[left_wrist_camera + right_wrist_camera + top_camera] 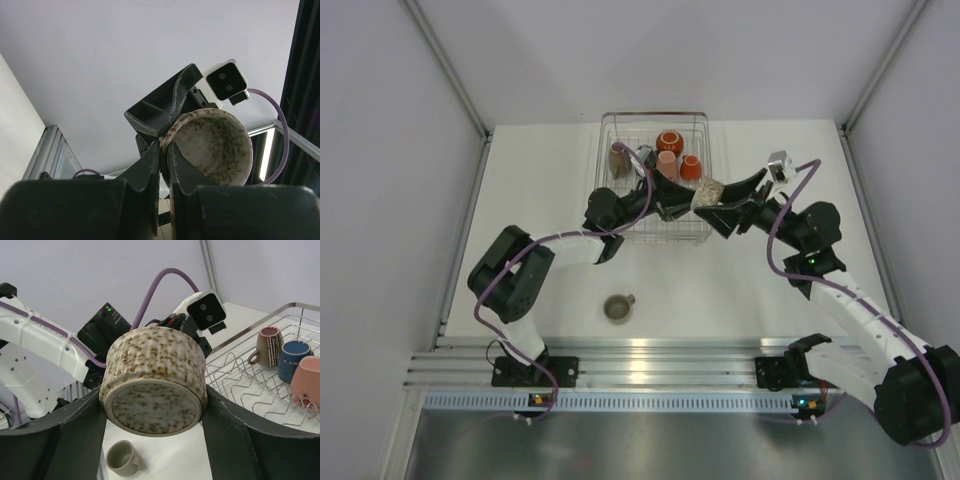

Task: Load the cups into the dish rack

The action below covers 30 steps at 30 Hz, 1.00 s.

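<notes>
A speckled beige cup [708,192] hangs on its side over the front right corner of the dish rack [655,114], held from both ends. My left gripper [684,206] is shut on its rim [167,140], one finger inside the cup [215,145] and one outside. My right gripper [152,407] is shut on the body of this cup [155,375], a finger pressed against each side, the base facing the camera. An olive cup [618,307] stands upright on the table, also visible below the held cup [121,458].
Inside the rack [250,385] stand a brown striped mug [267,345], a blue cup [295,360] and a pink cup [306,382]. The top view shows two orange cups [669,141] [691,167] there too. The aluminium rail [650,360] runs along the near edge.
</notes>
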Motion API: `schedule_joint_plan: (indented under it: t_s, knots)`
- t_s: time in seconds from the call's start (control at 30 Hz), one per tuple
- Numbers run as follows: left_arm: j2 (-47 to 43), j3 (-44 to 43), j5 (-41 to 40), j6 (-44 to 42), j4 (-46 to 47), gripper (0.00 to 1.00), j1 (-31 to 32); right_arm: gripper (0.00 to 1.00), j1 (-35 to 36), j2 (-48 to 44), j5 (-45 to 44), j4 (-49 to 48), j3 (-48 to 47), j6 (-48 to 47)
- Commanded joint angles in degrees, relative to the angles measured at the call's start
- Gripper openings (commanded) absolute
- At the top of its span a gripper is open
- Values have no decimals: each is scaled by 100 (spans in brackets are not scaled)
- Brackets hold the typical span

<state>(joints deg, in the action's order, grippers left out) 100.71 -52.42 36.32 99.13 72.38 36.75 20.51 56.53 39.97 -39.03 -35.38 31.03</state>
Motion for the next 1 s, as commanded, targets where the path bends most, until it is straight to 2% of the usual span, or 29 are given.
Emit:
schedule_joint_plan:
  t_s: [0.0, 0.17, 0.3, 0.33, 0.43, 0.53, 0.73, 0.87, 0.9, 0.93, 0.97]
  knots:
    - [54, 4, -46, 36, 584, 0, 42, 0, 102, -63, -137, -334, -242, -237]
    - [98, 22, -11, 88, 628, 0, 25, 0, 93, -99, -261, -220, -224, -352]
    - [125, 22, 34, 115, 663, 11, -1, 0, 102, -64, -340, -220, -215, -360]
    - [116, 22, 34, 106, 663, 20, -10, 0, 102, -46, -349, -211, -215, -369]
    - [81, 57, 42, 36, 663, 36, -28, 0, 102, -11, -402, -193, -224, -387]
    - [11, 118, 25, -34, 663, 45, -89, 0, 93, 59, -419, -202, -242, -387]
    - [-156, 373, -81, -271, 663, 47, -308, 0, 93, 112, -542, -1, -338, -527]
    - [-279, 558, -11, -665, 541, 48, -642, 0, 93, 235, -779, 1122, -987, -1036]
    - [-332, 540, 16, -806, 375, 48, -713, 0, 85, 288, -884, 1786, -1163, -1159]
    - [-480, 514, 86, -999, -183, 48, -835, 0, 93, 445, -920, 2089, -1504, -1404]
    - [-577, 401, 104, -1549, -563, 48, -889, 0, 93, 525, -990, 2449, -1681, -1537]
